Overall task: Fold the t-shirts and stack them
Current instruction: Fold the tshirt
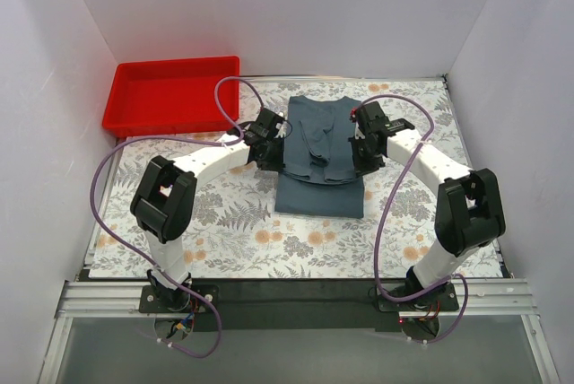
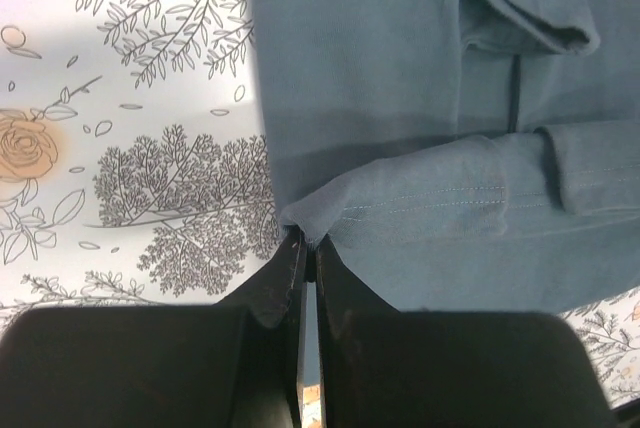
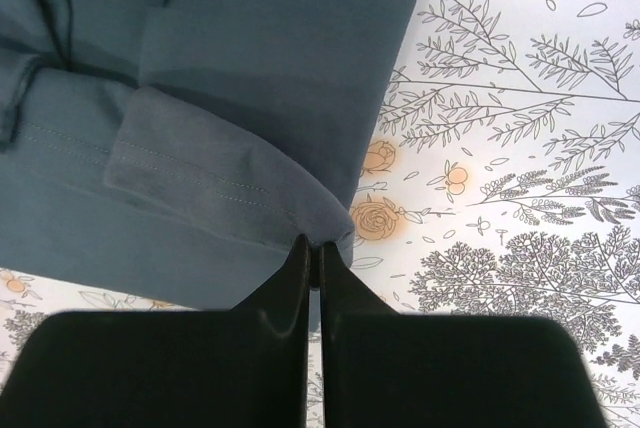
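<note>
Left gripper (image 2: 304,240): jaws pressed together with only a hairline between them, pinching a stitched hem corner of the slate blue t-shirt (image 1: 320,197). The cloth bunches into a small peak just ahead of the fingertips.

Right gripper (image 3: 317,245): likewise closed, clamped on the opposite hem corner – the double row of stitching runs away from the pinch toward the middle of the garment.

From the overhead view I see both grippers over the shirt's two sides, about halfway up its length, with the gripped hem sagging in a shallow arc between them above the lower layer of fabric.

T-shirt: it lies in the middle of the floral table cover (image 1: 224,222), collar toward the far wall, sleeves turned in toward the centre line. The near portion lies flat and square-edged – the upper portion shows creases and overlapping folds. No print visible.

A red tray (image 1: 114,106) sits at the far left corner, well apart from the shirt.
</note>
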Robot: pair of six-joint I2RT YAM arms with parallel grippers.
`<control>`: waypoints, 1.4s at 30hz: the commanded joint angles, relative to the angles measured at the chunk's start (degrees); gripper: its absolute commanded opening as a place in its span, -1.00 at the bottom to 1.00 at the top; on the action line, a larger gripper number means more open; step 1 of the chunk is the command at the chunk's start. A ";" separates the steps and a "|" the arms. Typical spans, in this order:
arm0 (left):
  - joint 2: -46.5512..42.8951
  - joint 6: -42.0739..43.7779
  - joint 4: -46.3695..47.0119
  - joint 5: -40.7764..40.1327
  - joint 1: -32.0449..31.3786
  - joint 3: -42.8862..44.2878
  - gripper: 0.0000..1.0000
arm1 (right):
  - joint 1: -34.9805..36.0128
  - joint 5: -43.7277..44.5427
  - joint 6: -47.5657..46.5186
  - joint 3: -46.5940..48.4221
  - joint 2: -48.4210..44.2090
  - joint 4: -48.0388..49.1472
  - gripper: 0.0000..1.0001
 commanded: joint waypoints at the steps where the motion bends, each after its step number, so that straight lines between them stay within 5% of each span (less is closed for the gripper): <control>1: -0.46 1.60 3.84 -1.72 0.16 -1.09 -1.00 | -0.79 0.28 -0.67 -1.71 0.95 4.10 -0.97; 11: 1.83 2.49 7.10 -2.34 0.25 -3.29 -0.90 | -1.32 0.28 0.03 -6.03 2.62 9.02 -0.97; 16: 0.08 3.53 7.19 -2.60 0.16 -2.85 -0.38 | -1.41 0.28 0.47 -5.24 1.22 9.64 -0.80; 20: -3.88 3.36 7.10 -2.52 0.07 -3.72 0.02 | -1.32 -0.16 -0.93 -3.75 -2.82 9.90 -0.36; 23: -8.96 1.53 7.19 -1.73 -0.28 -6.61 0.25 | -1.23 -2.00 -2.34 -3.39 -5.99 10.51 -0.24; 26: -12.92 -0.41 7.27 -1.90 -1.95 -9.43 0.25 | -1.14 -7.71 -3.57 -5.05 -8.63 12.18 -0.24; 32: -16.81 -4.02 8.06 3.90 -7.83 -15.15 -0.48 | 1.40 -16.86 -3.58 -8.92 -8.98 13.77 -0.32; 42: -8.72 -5.25 11.67 4.25 -12.59 -18.93 -0.60 | 2.55 -15.11 -2.26 -13.68 -2.75 17.90 -0.41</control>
